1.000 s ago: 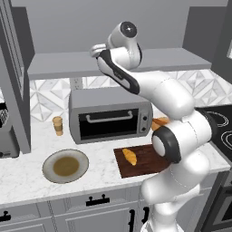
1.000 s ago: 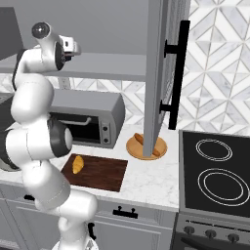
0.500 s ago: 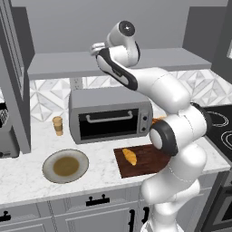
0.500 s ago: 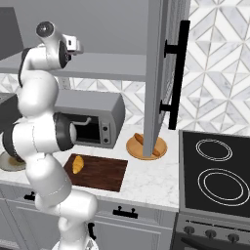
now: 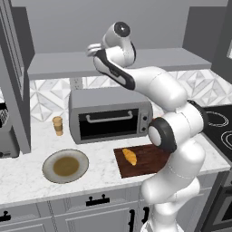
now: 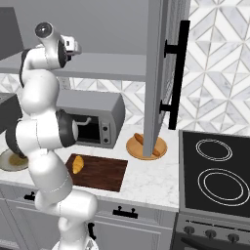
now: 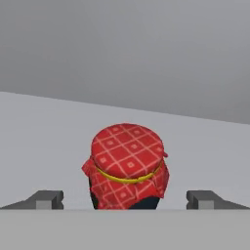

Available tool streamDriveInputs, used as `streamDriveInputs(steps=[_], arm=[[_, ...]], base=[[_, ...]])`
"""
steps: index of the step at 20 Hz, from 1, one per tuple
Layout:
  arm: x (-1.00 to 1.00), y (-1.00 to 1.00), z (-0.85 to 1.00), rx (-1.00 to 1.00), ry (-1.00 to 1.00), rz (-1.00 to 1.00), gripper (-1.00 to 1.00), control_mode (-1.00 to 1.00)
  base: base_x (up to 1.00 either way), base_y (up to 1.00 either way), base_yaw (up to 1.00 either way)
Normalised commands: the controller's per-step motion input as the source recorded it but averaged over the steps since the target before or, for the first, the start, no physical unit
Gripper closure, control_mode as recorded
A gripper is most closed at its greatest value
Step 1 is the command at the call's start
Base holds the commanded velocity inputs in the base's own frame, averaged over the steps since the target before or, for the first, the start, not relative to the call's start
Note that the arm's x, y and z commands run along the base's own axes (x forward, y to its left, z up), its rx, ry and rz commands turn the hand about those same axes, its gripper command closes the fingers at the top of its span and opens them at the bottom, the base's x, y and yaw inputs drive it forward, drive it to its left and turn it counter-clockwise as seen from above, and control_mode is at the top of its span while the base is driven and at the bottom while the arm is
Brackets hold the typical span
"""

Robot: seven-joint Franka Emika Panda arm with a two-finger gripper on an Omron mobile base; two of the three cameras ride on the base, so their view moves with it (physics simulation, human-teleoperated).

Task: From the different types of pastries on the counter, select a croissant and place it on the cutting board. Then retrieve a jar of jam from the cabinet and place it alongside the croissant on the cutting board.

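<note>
Now the jar of jam [image 7: 128,168] sits between the wide-spread tool [image 7: 125,199] tips, untouched

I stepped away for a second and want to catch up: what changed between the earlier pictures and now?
Very little. The arm's upper links swung slightly as the hand reached further over the cabinet shelf; the open gripper now faces the jar of jam without gripping it. Unchanged: the croissant on the cutting board, the loaf-like pastry, and the toaster oven.

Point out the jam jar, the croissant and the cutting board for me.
Jam jar [image 7: 128,152], hand view, on its red checked cloth top.
Croissant [image 5: 130,157], left base view, on its middle.
Cutting board [image 6: 103,172], right base view, on bare wood.
</note>
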Motion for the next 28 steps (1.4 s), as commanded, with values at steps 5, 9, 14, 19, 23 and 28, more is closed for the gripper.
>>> streamDriveInputs(steps=[5, 9, 14, 19, 23, 28], arm=[[0.18, 0.3, -0.02, -0.02, 0.0, 0.0, 1.0, -1.0], [0.06, 0.05, 0.0, -0.03, -0.07, 0.0, 1.0, -1.0], [0.0, 0.0, 0.0, -0.01, -0.11, 0.0, 1.0, -1.0], [-0.71, 0.0, 0.38, 0.0, -0.27, 0.0, 1.0, -1.0], [-1.0, -0.09, 0.22, 0.01, -0.11, -0.03, 1.0, -1.0], [-1.0, -0.34, -0.04, 0.0, 0.0, -0.12, 1.0, -1.0]], base=[[0.0, 0.0, 0.0], [0.0, 0.0, 0.0], [0.0, 0.0, 0.0], [0.0, 0.0, 0.0], [0.0, 0.0, 0.0], [0.0, 0.0, 0.0]])
